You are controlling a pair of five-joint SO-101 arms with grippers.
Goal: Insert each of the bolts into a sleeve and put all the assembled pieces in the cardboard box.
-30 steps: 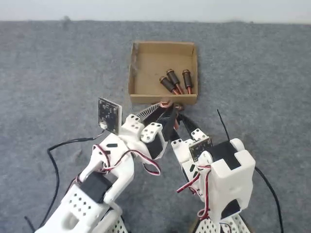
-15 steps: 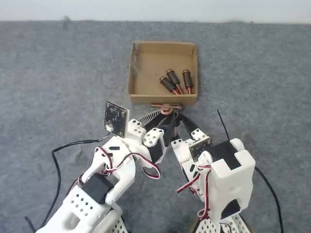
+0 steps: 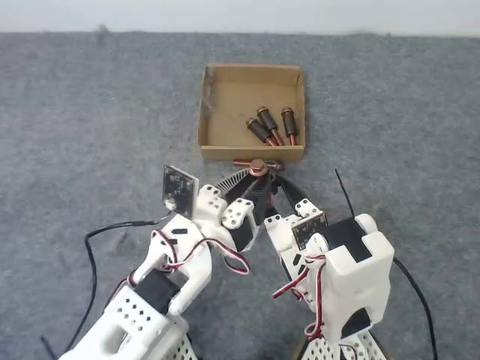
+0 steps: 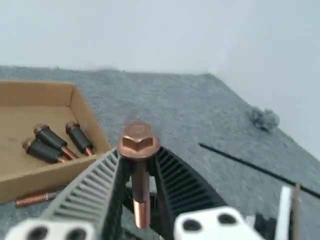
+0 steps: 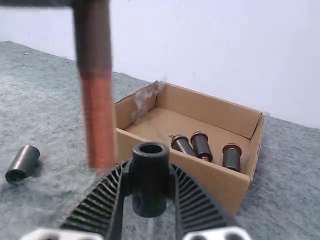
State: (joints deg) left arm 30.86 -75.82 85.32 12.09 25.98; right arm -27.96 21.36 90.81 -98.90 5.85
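The left gripper (image 4: 137,156) is clamped on a copper bolt (image 4: 140,196). The bolt stands upright between the ribbed jaws, with its hex head above their tips and its threaded shank running down between them.

The right gripper (image 5: 149,170) is closed around a black sleeve (image 5: 149,186), also upright, with its open mouth just above the jaw tips. From the right wrist, the bolt's threaded end hangs just beside that mouth, not inside it.

Beyond both sets of jaws sits the cardboard box (image 3: 225,112), close to them, with three assembled pieces (image 3: 268,126) lying side by side on its floor. A loose bolt (image 4: 32,199) lies on the carpet against the box's near wall, between the box and the jaws. A loose sleeve (image 5: 22,162) lies on its side, off to one side of the right jaws.

Everything rests on coarse grey carpet (image 3: 97,112) that runs back to a plain white wall (image 3: 240,15). A tuft of grey fluff (image 4: 264,119) sits where carpet and wall meet.
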